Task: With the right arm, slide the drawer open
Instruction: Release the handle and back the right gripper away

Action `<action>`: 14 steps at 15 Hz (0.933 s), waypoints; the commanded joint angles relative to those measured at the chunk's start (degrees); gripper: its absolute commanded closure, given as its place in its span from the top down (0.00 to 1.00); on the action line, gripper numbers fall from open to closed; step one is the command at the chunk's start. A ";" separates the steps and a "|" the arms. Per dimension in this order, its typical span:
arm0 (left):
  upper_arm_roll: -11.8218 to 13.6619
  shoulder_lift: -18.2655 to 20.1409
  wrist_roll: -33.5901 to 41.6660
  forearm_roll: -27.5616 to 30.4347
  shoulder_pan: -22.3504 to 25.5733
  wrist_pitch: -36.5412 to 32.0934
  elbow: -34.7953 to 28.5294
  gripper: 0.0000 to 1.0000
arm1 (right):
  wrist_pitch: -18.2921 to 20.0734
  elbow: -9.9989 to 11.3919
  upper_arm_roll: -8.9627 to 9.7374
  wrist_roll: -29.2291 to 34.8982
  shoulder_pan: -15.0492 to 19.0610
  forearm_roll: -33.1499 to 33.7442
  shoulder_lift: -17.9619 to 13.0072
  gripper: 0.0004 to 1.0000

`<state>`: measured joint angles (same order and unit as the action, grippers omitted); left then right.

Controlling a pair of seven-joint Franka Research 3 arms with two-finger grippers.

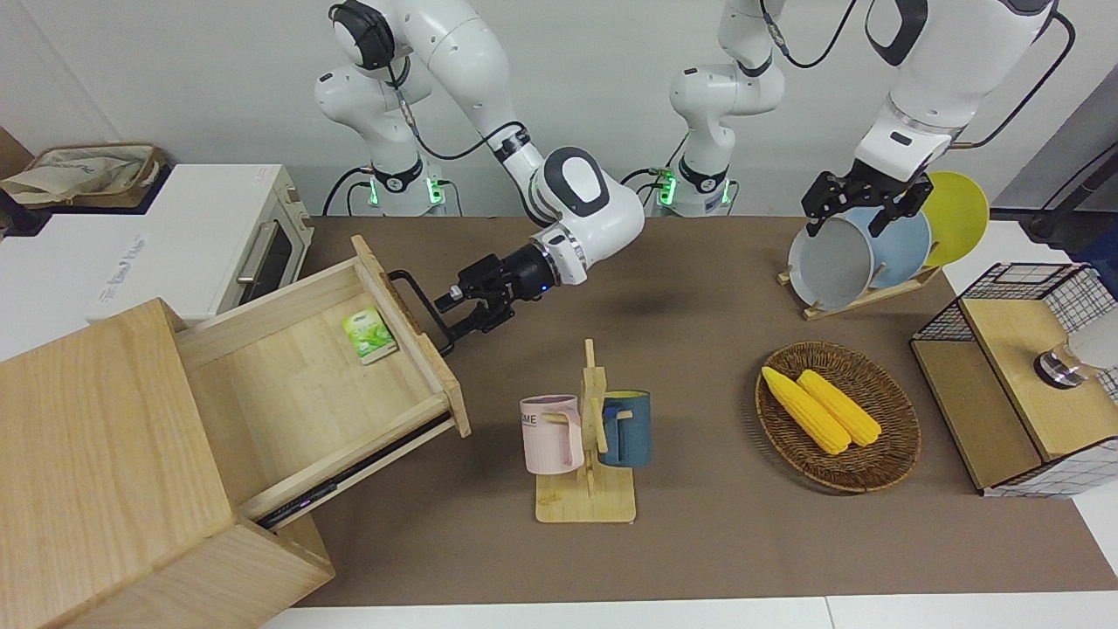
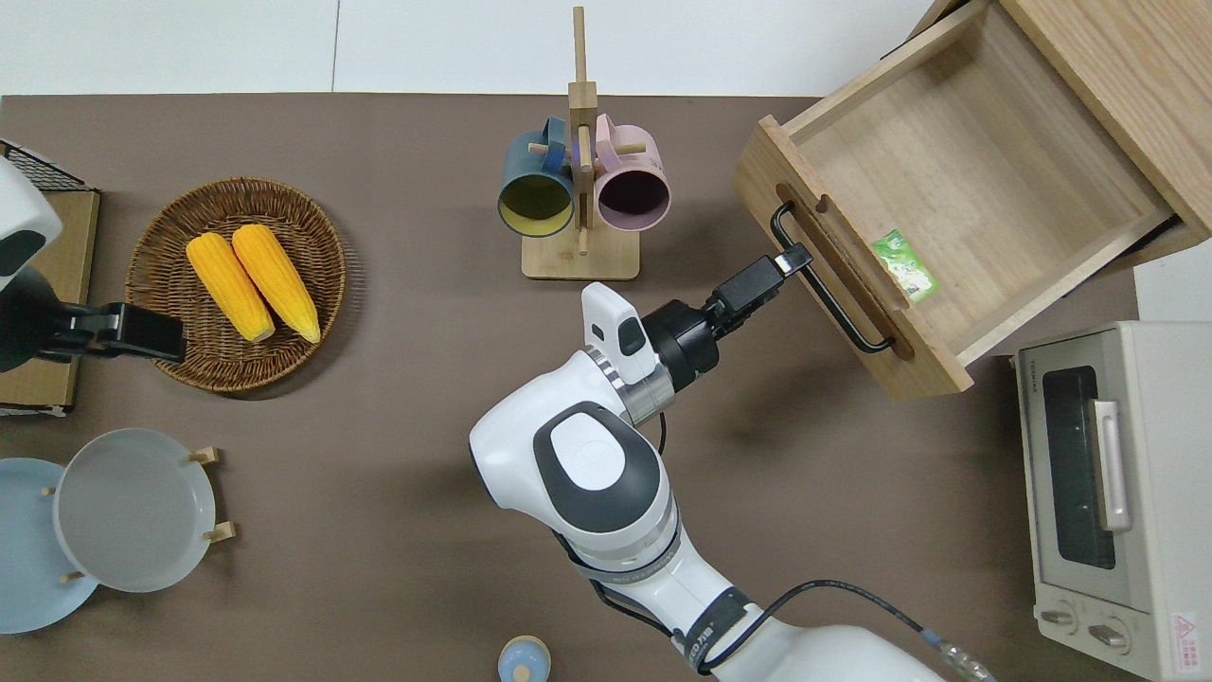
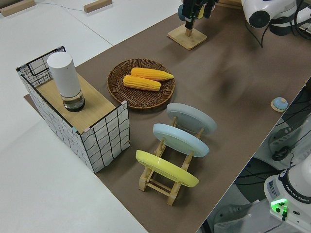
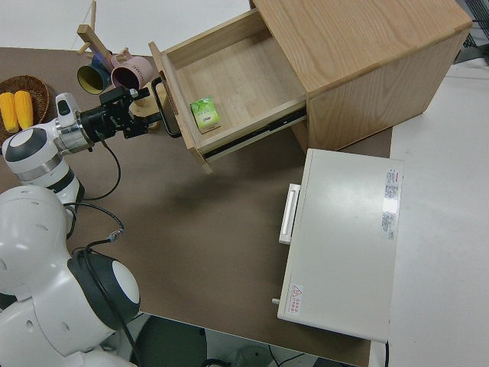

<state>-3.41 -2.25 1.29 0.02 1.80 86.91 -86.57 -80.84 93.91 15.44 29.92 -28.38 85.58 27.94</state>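
Observation:
The light-wood drawer (image 1: 306, 384) stands pulled far out of the pale wooden cabinet (image 1: 96, 463). It also shows in the overhead view (image 2: 966, 180). A small green packet (image 2: 902, 265) lies inside, against the drawer front. The black U-shaped handle (image 2: 833, 294) is on that front. My right gripper (image 2: 791, 260) is at the handle, level with the table. Its fingers are spread and the tips are at the bar (image 1: 434, 319) without clamping it. It also shows in the right side view (image 4: 149, 115). My left arm is parked, its gripper (image 1: 860, 205) open.
A wooden mug rack (image 1: 585, 437) with a pink and a blue mug stands just beside the drawer front. A wicker basket (image 1: 900, 437) holds two corn cobs. A plate rack (image 1: 865, 288), a wire-and-wood rack (image 1: 1022, 376) and a white toaster oven (image 1: 210, 245) stand around.

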 commanded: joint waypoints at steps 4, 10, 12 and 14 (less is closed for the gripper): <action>-0.37 -0.65 0.56 -0.98 0.22 -1.13 1.40 0.99 | -0.81 -6.70 0.03 0.50 -1.68 -9.72 0.71 0.98; -0.37 -0.65 0.56 -0.98 0.22 -1.13 1.40 0.99 | -3.18 -14.18 0.30 0.06 -0.98 -21.67 -0.25 0.98; -0.37 -0.65 0.56 -0.98 0.22 -1.13 1.40 0.99 | -4.23 -16.11 0.21 -0.47 -0.28 -26.23 -1.56 0.98; -0.37 -0.65 0.56 -0.98 0.22 -1.13 1.49 0.99 | -5.29 -17.09 0.30 -0.91 1.30 -30.19 -3.06 0.98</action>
<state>-3.41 -2.25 1.29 0.02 1.80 86.91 -86.57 -83.85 78.81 15.37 30.13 -29.61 61.42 26.96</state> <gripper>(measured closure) 0.004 0.013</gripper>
